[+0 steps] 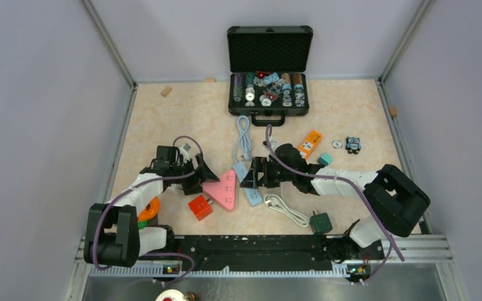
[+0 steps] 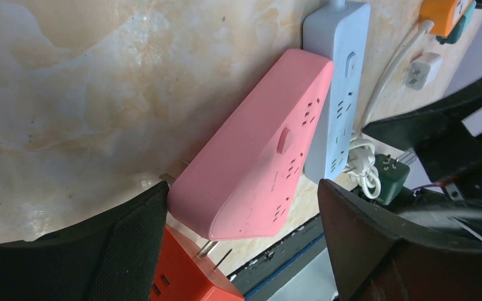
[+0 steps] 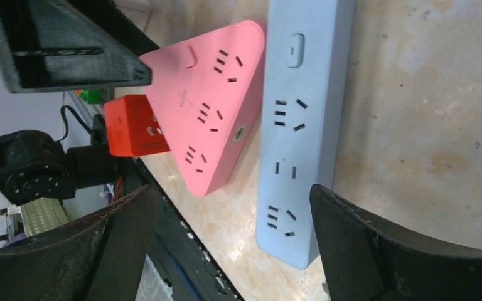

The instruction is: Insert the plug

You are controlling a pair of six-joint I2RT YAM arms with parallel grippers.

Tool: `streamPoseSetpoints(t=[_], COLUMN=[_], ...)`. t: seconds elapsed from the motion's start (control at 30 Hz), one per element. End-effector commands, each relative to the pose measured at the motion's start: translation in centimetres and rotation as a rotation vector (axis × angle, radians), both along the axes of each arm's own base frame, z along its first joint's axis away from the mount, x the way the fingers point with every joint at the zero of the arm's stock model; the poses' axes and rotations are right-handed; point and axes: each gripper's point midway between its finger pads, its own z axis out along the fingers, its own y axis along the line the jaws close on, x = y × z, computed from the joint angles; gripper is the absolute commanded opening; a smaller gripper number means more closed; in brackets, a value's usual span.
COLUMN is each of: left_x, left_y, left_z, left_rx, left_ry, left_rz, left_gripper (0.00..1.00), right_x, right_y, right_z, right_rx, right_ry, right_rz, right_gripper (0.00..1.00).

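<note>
because the orange-red cube plug [image 1: 200,207] looks light, rigid and smooth-sided, it should be pinched across its flat faces, clear of the metal prongs [image 2: 207,248]. it lies just beside the near corner of the pink triangular power strip [image 1: 223,188]. the left gripper [image 2: 238,188] hangs spread over that strip, the right gripper [image 3: 232,188] spread over the blue power strip [image 3: 301,125], both empty.
</note>
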Motion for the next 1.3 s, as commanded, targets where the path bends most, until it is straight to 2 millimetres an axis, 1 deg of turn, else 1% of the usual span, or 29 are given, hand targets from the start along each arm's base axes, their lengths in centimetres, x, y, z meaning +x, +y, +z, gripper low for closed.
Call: streamPoseSetpoints(t=[0.0,0.07,0.2,0.37,0.47,0.53,0.63,0.7,0.77,0.8,0.83,0.9,0.93,1.0,1.03,1.07,1.13,1.27], left_x=[0.3,0.3,0.2,0.1,0.1,0.2,0.2,0.2,0.1,0.0,0.1,0.2,0.3,0.4,0.6,0.7,0.7,0.7], left_y=[-1.7,-2.0,-2.4,-2.8,-2.8,-2.8,-3.0,-3.2,-3.4,-3.4,-3.5,-3.3,-3.3,-3.1,-3.0,-2.9,-2.7,-2.6], left_z=[1.6,2.1,3.3,4.7,4.8,4.5,4.2,4.1,4.0,4.0,4.0,4.2,4.4,5.2,5.8,6.3,7.6,11.1], left_rx=[-0.113,-0.138,-0.176,-0.214,-0.223,-0.22,-0.226,-0.225,-0.227,-0.228,-0.229,-0.22,-0.213,-0.199,-0.192,-0.184,-0.173,-0.176], left_ry=[-0.067,-0.079,-0.11,-0.152,-0.166,-0.162,-0.151,-0.145,-0.145,-0.141,-0.143,-0.151,-0.163,-0.19,-0.21,-0.227,-0.273,-0.386], left_rz=[-0.048,-0.057,-0.073,-0.082,-0.071,-0.071,-0.08,-0.087,-0.098,-0.1,-0.101,-0.095,-0.093,-0.09,-0.09,-0.087,-0.084,-0.083], left_gripper=[0.85,0.83,0.74,0.61,0.57,0.5,0.43,0.42,0.27,0.22,0.18,0.15,0.12,0.06,0.01,0.0,0.0,0.0], right_x=[0.0,0.1,0.1,0.1,0.1,0.1,0.0,0.0,-0.1,-0.1,-0.1,-0.1,-0.1,-0.1,-0.2,-0.2,-0.3,-0.4], right_y=[1.0,1.2,1.6,2.1,2.0,2.1,2.1,2.0,1.9,1.9,1.8,1.7,1.6,1.5,1.5,1.4,1.4,1.4], right_z=[-1.2,-1.6,-2.0,-1.7,-1.7,-1.6,-1.7,-1.7,-1.9,-1.9,-1.8,-1.7,-1.5,-1.0,-0.7,-0.2,0.8,3.1], right_rx=[0.018,0.021,0.04,0.065,0.071,0.079,0.083,0.082,0.079,0.078,0.078,0.079,0.078,0.084,0.089,0.096,0.115,0.165], right_ry=[0.013,0.02,0.031,0.035,0.032,0.031,0.036,0.036,0.035,0.035,0.034,0.027,0.021,0.005,-0.004,-0.016,-0.041,-0.09], right_rz=[0.011,0.015,0.018,0.031,0.026,0.025,0.023,0.024,0.023,0.023,0.02,0.018,0.015,0.02,0.024,0.025,0.031,0.048], right_gripper=[0.87,0.85,0.83,0.82,0.82,0.82,0.82,0.82,0.82,0.82,0.82,0.82,0.83,0.84,0.84,0.85,0.87,0.93])
